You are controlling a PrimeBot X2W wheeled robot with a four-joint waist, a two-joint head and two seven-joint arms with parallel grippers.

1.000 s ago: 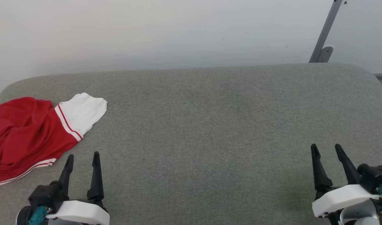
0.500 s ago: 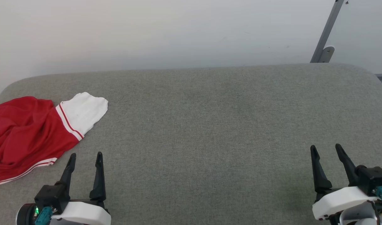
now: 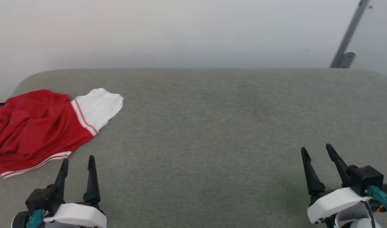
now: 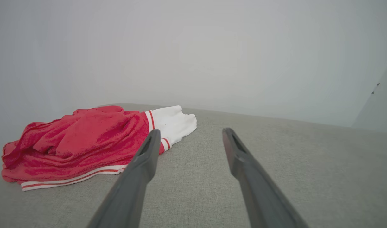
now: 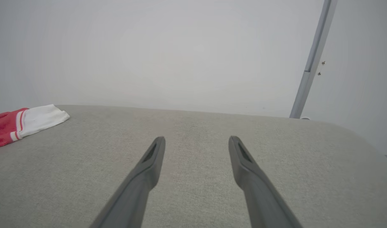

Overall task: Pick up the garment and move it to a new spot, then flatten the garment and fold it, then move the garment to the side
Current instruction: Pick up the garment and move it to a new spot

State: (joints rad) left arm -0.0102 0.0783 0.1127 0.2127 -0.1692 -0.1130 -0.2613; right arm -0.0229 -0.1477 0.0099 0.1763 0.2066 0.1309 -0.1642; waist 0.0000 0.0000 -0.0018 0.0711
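The garment (image 3: 38, 129), a red T-shirt with a white sleeve and striped trim, lies crumpled at the far left of the grey padded surface (image 3: 212, 126). In the left wrist view the garment (image 4: 79, 142) sits ahead and to the left of the fingers. My left gripper (image 3: 79, 160) hovers open just below the shirt's striped hem, touching nothing. Far to the right, my right gripper (image 3: 317, 149) also stands open over bare fabric. A corner of the garment (image 5: 25, 122) shows at the left edge of the right wrist view.
A pale wall rises behind the surface. A grey metal post (image 3: 348, 38) with a bracket stands at the back right, and that post (image 5: 312, 60) shows again in the right wrist view. The surface's rounded left edge runs close to the shirt.
The head camera has turned left, so the whole scene has shifted right in the picture. Both grippers stay open and well above the surface, holding nothing. The shirt lies as before.
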